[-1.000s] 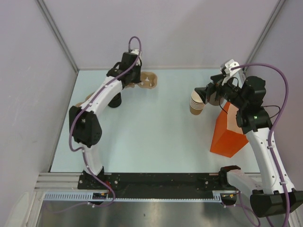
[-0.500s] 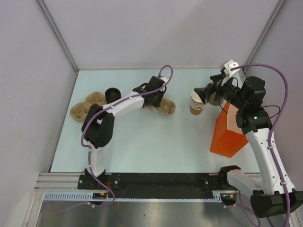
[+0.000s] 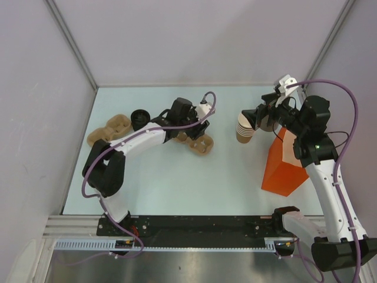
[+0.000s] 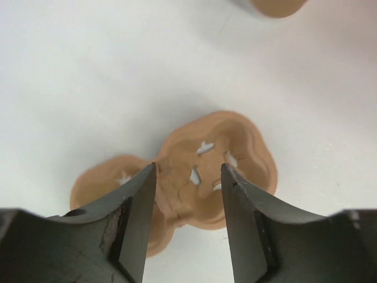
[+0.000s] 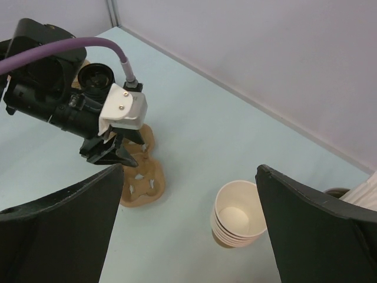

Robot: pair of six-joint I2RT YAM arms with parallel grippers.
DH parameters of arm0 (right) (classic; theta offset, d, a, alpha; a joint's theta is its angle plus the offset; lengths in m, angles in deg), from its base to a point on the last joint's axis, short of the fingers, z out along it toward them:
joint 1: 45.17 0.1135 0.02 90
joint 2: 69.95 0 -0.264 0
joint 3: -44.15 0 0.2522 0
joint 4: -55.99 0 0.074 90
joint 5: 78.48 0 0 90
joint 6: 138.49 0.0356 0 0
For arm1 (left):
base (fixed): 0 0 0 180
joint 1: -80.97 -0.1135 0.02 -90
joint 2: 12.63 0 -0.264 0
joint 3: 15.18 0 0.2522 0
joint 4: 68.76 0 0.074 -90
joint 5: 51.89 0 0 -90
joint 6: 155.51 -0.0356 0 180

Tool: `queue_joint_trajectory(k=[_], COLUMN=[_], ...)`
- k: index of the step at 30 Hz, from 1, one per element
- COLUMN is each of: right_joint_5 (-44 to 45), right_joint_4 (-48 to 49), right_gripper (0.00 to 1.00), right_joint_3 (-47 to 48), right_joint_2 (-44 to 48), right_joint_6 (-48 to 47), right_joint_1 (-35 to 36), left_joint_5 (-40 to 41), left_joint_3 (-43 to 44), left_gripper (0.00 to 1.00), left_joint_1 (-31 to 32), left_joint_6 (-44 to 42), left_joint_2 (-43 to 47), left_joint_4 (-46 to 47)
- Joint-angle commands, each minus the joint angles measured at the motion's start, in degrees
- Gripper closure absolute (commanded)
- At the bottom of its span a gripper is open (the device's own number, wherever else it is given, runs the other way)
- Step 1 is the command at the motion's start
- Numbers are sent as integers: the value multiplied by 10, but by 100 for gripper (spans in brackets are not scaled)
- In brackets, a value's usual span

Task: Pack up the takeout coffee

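Observation:
A brown pulp cup carrier [image 3: 198, 142] lies flat on the table near the middle. My left gripper [image 3: 188, 131] hovers just above it, open, its jaws apart with nothing between them; the left wrist view shows the carrier [image 4: 215, 171] beneath the fingertips. My right gripper [image 3: 252, 118] hangs open over a stack of tan paper cups [image 3: 244, 132], whose pale insides [image 5: 238, 218] sit between the wide jaws. A round black lid [image 3: 139, 117] rests at the back left. The takeout coffee, as a lone cup, is out of view.
A second pulp carrier [image 3: 109, 131] lies at the far left. An orange bag [image 3: 285, 166] stands at the right under my right arm. White sticks [image 5: 366, 190] show at the right wrist view's edge. Grey walls close in the table on three sides.
My left arm swung from the back left to the table's middle with the carrier, then opened its jaws and let it go. The right arm stayed still.

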Motion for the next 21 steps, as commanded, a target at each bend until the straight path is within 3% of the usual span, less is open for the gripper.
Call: queue_joint_trajectory(k=[1, 3, 5, 7, 8, 11, 16, 21], right_joint_5=[-6, -24, -45, -61, -75, -88, -89, -96], right_joint_4=[28, 26, 18, 9, 7, 1, -7, -12], right_gripper=[0, 0, 0, 0, 0, 0, 0, 0], right_joint_3=[1, 1, 2, 2, 2, 2, 2, 1], right_joint_2=[12, 14, 13, 9, 8, 3, -4, -11], right_joint_6=[-1, -8, -22, -30, -34, -48, -67, -65], right_joint_1=[-12, -16, -17, -17, -17, -11, -5, -12], left_joint_5=[-55, -32, -34, -19, -17, -8, 17, 67], left_joint_3=[16, 12, 9, -6, -12, -38, -105, -115], left_gripper=[46, 41, 27, 21, 10, 1, 1, 1], left_joint_1=[1, -7, -30, -61, -74, -121, -134, -119], left_joint_6=[-49, -24, 11, 41, 66, 86, 55, 46], left_joint_2=[22, 43, 62, 97, 105, 148, 189, 165], left_joint_4=[23, 32, 31, 33, 30, 20, 4, -51])
